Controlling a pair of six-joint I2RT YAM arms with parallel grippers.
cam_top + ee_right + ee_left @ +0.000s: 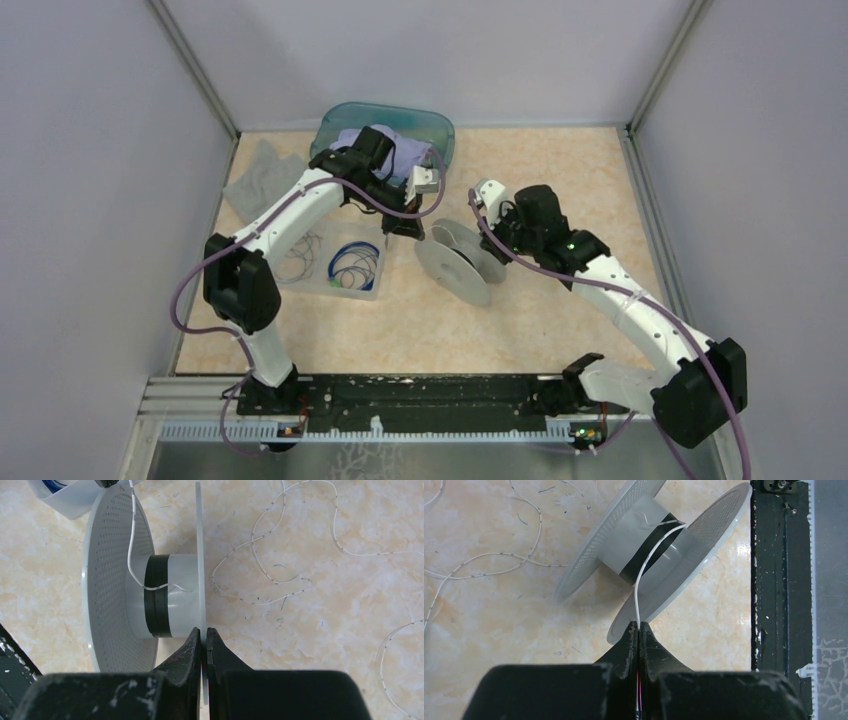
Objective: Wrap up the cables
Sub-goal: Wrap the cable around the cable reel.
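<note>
A grey spool [462, 259] with two perforated flanges lies tilted at the table's middle. My left gripper [639, 626] is shut on the thin whitish cable [644, 570], which runs from my fingertips up to the spool's core [639, 545] with its black band. My right gripper [203, 631] is shut on the rim of one spool flange [200, 555]. The same whitish cable [132, 540] shows in the right wrist view, coming down over the other flange to the core. Blue cable loops [355, 262] lie in a clear tray [340, 290] to the left.
More whitish cable [280, 545] lies in loose loops on the marble-patterned table beside the spool. A teal bin [385, 130] with purple cloth stands at the back. A grey cloth [262, 175] lies at the back left. The black base rail [781, 575] runs along the near edge.
</note>
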